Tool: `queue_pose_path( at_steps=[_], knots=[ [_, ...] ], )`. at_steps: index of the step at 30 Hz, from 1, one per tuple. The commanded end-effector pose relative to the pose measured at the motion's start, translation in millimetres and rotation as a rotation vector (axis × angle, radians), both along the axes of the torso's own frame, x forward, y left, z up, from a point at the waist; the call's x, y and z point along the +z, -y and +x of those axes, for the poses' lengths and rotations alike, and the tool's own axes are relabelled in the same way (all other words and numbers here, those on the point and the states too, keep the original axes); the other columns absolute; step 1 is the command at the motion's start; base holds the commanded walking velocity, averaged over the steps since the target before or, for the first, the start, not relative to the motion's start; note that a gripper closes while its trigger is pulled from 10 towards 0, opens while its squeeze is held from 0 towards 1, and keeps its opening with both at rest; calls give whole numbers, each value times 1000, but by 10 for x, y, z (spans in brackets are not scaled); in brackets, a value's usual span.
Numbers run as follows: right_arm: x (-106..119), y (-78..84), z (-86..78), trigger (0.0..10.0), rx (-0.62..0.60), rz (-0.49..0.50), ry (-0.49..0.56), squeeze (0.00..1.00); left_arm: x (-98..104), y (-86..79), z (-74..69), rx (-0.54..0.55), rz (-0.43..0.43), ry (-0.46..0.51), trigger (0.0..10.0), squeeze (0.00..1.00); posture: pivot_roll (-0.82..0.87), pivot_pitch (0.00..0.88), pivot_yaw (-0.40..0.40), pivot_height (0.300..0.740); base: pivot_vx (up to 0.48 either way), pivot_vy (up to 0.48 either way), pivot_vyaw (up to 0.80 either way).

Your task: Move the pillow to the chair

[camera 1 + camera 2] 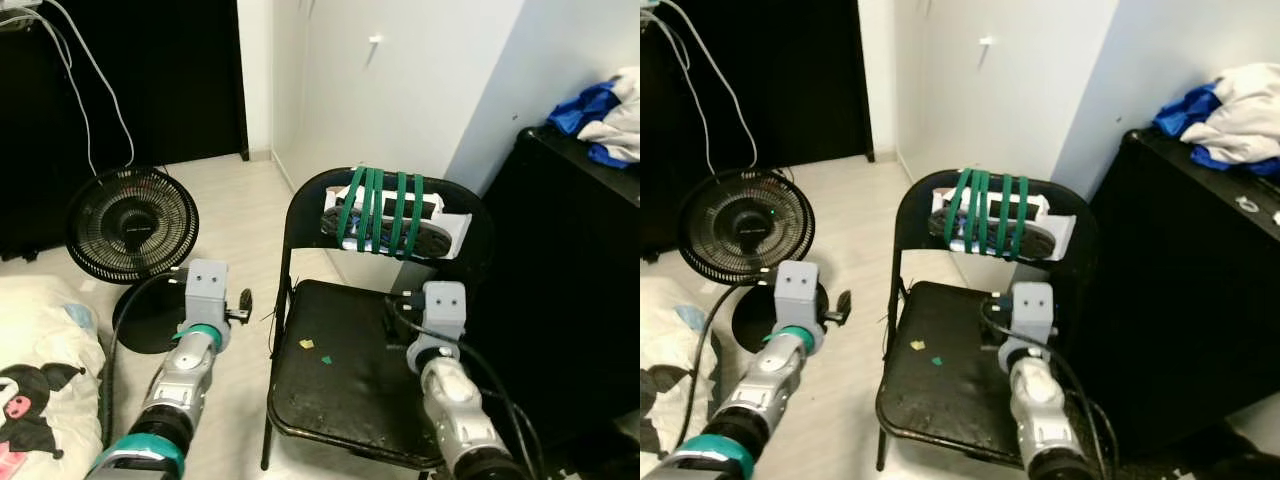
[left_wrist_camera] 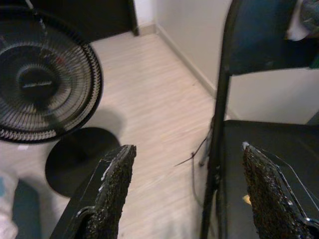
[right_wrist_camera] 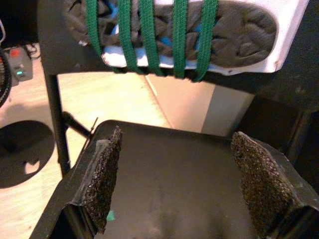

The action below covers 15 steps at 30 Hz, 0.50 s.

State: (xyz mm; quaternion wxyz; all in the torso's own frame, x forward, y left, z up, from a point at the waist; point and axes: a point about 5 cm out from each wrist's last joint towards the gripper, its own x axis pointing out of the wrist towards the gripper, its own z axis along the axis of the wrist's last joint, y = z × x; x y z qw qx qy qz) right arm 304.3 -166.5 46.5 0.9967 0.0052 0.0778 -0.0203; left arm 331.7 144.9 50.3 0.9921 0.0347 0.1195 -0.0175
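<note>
The pillow [image 1: 40, 385], cream with a black-and-pink cartoon print, lies at the lower left on a dark raised support. The black folding chair [image 1: 345, 385] stands in front of me; its seat holds a few small paper scraps, and green straps [image 1: 385, 210] bind a dark and white object to the backrest. My left arm [image 1: 195, 345] reaches out over the floor between pillow and chair, its gripper [image 2: 189, 191] open and holding nothing beside the chair's left leg. My right arm [image 1: 450, 375] extends over the seat's right side, with its gripper [image 3: 179, 181] open above the seat, facing the backrest.
A black floor fan [image 1: 130, 225] on a round base [image 1: 150, 315] stands left of the chair, close to my left arm. A black cabinet [image 1: 570, 300] with clothes [image 1: 605, 110] on top flanks the chair's right. A white wall lies behind, and pale floor runs between fan and chair.
</note>
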Motion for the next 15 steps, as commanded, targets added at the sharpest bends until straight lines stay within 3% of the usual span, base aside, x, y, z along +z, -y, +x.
queue_pose_path(
  at_steps=[1,9,11,15],
  knots=[
    [-64,21,-73,10000,1,-10,-23,0,-78,34,-40,-18,1,-39,10000,0,-87,0,51,740,0,0,0],
    [-69,37,-157,10000,35,-58,-14,0,-149,60,-118,-59,-3,-51,10000,0,-97,0,57,740,0,0,0],
    [-122,92,-202,10000,34,-62,-39,0,-236,38,-200,-23,-11,-71,10000,0,-91,0,48,740,0,0,0],
    [-85,47,-197,10000,70,-67,-40,0,-295,-28,-273,52,-24,-76,10000,0,-98,15,18,740,0,0,0]
  ],
)
